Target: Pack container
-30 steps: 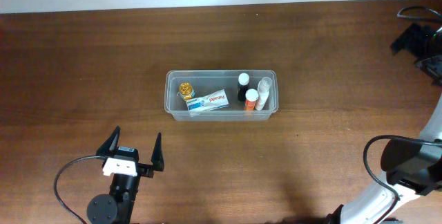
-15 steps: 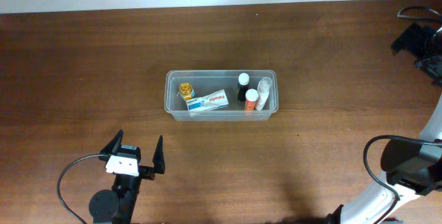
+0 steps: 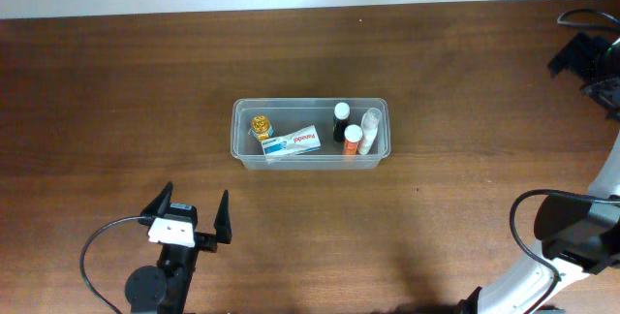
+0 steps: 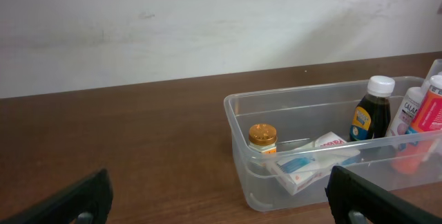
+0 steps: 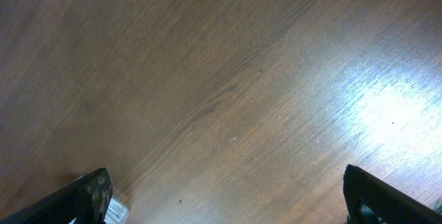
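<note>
The clear plastic container [image 3: 235,132] sits mid-table. Inside it are a gold-capped small bottle [image 3: 260,124], a white and blue box [image 3: 292,142], a dark bottle with a white cap [image 3: 341,120], an orange bottle [image 3: 353,139] and a pale bottle [image 3: 370,125]. My left gripper [image 3: 192,202] is open and empty, near the front left and well short of the container. In the left wrist view, the container [image 4: 297,95] lies ahead to the right of the open jaws [image 4: 221,207]. My right gripper [image 3: 587,60] is at the far right edge; its wrist view shows open jaws [image 5: 228,196] over bare wood.
The table is dark brown wood with a pale wall behind its far edge. The right arm's base and cables [image 3: 572,236] stand at the front right corner. The left arm's cable [image 3: 92,246] loops at the front left.
My left gripper has lowered slightly and then held still. The container, its contents and the right arm have not moved.
</note>
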Robot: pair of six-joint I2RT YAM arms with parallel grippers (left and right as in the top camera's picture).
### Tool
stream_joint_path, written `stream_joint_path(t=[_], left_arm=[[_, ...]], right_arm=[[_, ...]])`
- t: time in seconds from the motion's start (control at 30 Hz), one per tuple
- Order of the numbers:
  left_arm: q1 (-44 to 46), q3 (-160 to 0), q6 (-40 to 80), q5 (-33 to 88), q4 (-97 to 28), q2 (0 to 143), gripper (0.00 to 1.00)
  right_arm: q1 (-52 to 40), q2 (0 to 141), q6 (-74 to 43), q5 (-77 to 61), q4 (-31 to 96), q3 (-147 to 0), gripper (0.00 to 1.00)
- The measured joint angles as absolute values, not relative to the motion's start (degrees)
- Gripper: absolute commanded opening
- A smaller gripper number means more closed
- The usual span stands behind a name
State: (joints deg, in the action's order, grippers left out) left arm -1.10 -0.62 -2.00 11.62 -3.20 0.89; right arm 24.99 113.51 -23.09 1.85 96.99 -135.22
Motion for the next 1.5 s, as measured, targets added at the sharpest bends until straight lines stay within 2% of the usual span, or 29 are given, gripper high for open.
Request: stream_joint_path(t=[0.63,1.1,1.27,1.5], left_arm=[[-1.1,-0.6,-2.0,11.6,-3.2,0.9,0.99],[-1.1,-0.6,-2.0,11.6,-3.2,0.9,0.99],[-1.1,-0.6,-2.0,11.6,-3.2,0.9,0.99],[-1.1,-0.6,-2.0,11.6,-3.2,0.8,0.99]], right_arm=[[24.4,112.3,-23.1,1.9,97.0,-135.2,0.98],[10.9,89.6,-23.1,3.2,96.6,-135.0,0.98],[8.1,79.5,-23.1,3.7,86.4,-124.9,0.98],[4.4,62.7,-21.5,3.6,62.3,-96.4,0.98]])
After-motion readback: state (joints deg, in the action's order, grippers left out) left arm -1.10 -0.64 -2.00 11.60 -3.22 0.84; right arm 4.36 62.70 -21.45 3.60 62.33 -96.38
